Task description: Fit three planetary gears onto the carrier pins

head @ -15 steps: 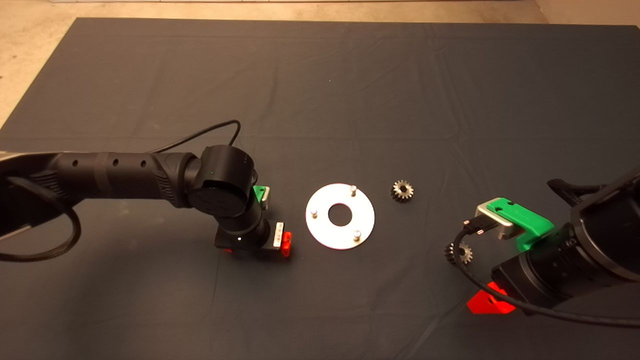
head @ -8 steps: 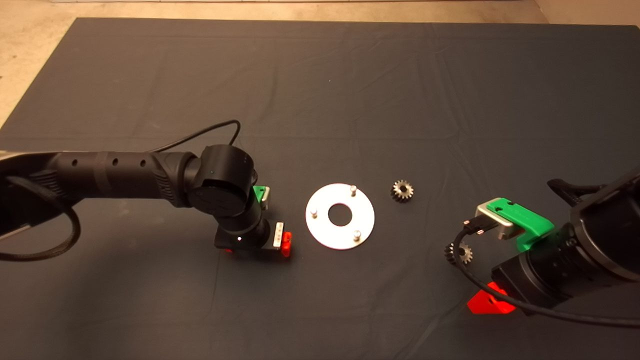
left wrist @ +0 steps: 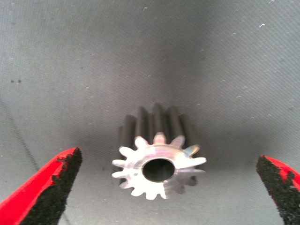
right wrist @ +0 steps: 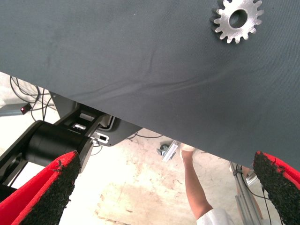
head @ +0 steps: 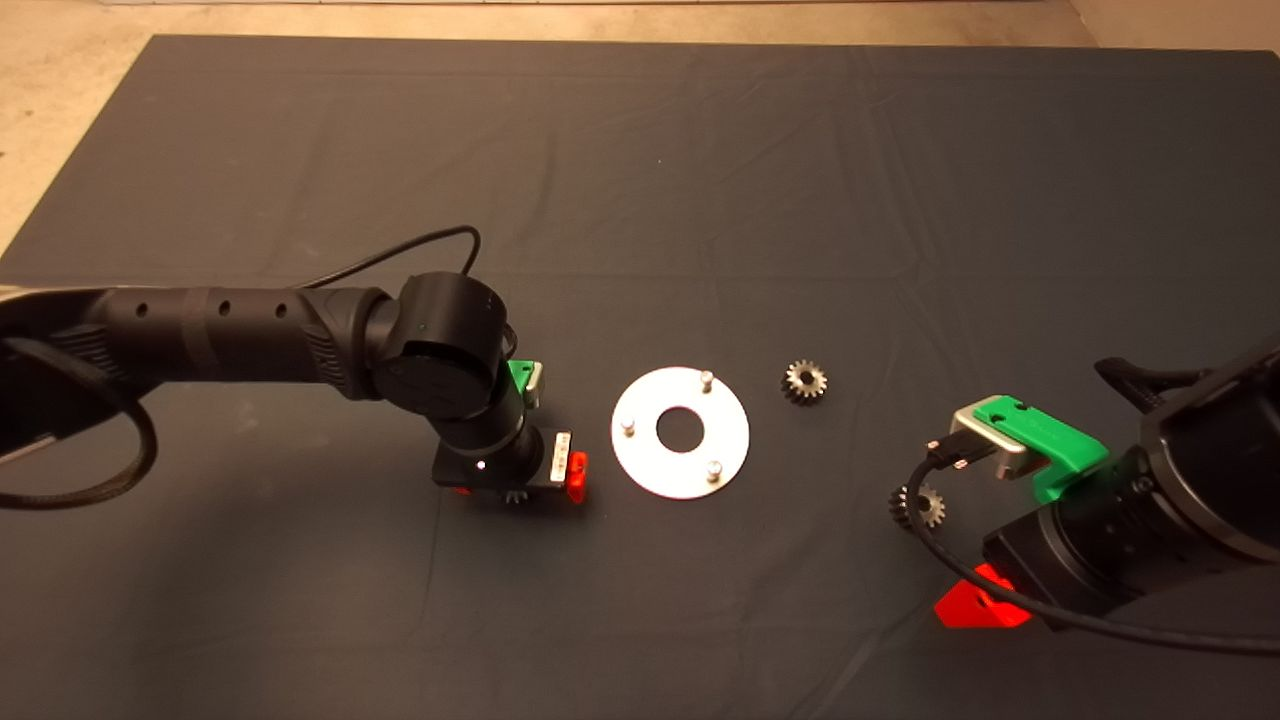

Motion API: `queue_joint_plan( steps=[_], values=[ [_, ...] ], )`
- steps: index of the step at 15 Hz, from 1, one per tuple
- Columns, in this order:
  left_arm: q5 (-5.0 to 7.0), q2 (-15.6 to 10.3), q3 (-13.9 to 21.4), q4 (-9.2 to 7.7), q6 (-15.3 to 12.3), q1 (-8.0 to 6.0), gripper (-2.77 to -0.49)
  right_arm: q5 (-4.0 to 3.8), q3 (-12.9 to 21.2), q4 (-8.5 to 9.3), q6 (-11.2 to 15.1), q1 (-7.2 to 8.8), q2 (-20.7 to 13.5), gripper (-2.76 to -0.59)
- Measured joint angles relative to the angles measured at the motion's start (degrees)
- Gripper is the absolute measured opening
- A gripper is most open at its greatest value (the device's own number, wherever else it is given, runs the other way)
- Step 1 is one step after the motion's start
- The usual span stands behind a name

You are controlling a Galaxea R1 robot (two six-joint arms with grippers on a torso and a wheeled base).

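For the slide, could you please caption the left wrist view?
Open left gripper straddling a planetary gear on the mat.

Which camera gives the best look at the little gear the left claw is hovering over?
The left wrist view: the gear fills the frame between the open left gripper fingers, bore and teeth clear. The head view shows only a few teeth under that gripper. The right wrist view misses it.
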Motion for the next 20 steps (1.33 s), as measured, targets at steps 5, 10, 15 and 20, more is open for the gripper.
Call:
queue_joint_plan(
  steps=[5,10,15,20],
  values=[
    [-0.02,0.37,-0.49,-0.24,0.02,-0.35,-0.73,0.0,0.0,0.0,0.0,-0.02,0.0,-0.61],
    [-0.02,0.36,-0.74,-0.33,0.02,-0.35,-0.98,-0.02,0.0,0.0,0.0,0.01,0.0,-0.61],
    [0.0,0.48,-0.77,-0.33,0.02,-0.35,-1.18,-0.02,0.0,0.0,0.0,-0.02,-0.02,-0.61],
    [-0.02,0.48,-0.77,-0.33,0.02,-0.35,-1.32,-0.02,0.0,0.0,0.0,-0.02,-0.13,-0.61]
  ],
)
